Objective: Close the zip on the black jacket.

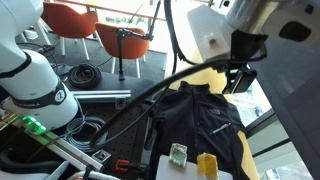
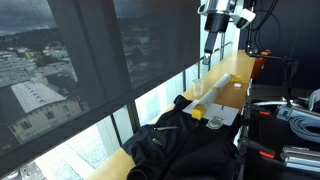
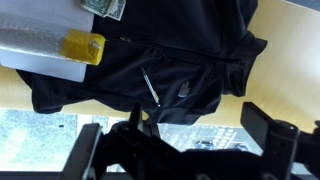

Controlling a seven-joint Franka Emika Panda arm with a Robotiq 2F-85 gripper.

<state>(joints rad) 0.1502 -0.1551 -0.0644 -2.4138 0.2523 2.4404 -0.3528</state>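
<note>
Here's the black jacket (image 2: 185, 142), laid out mostly flat across the wooden counter (image 2: 232, 78), spreading from the window edge to the room-side edge, and up above hangs the gripper (image 2: 210, 42), well clear of the fabric and touching nothing. In both exterior views it's just a dark shape under the white arm, and I can't tell from there how the jaws stand. The wrist view settles it: fingers (image 3: 268, 128) standing wide apart, nothing between them, jacket spread below. That view also picks up a slim silvery mark (image 3: 150, 88) on the chest. The zip itself I can pick out, black on black down the front. Just beside the jacket along the counter sits a long clear-wrapped roll with a yellow end (image 1: 207, 165) on a white sheet (image 2: 224, 112). Both exterior views catch an orange chair (image 1: 70, 22) and coiled cables (image 1: 82, 72); only one gives the city through the window (image 2: 60, 70)
</note>
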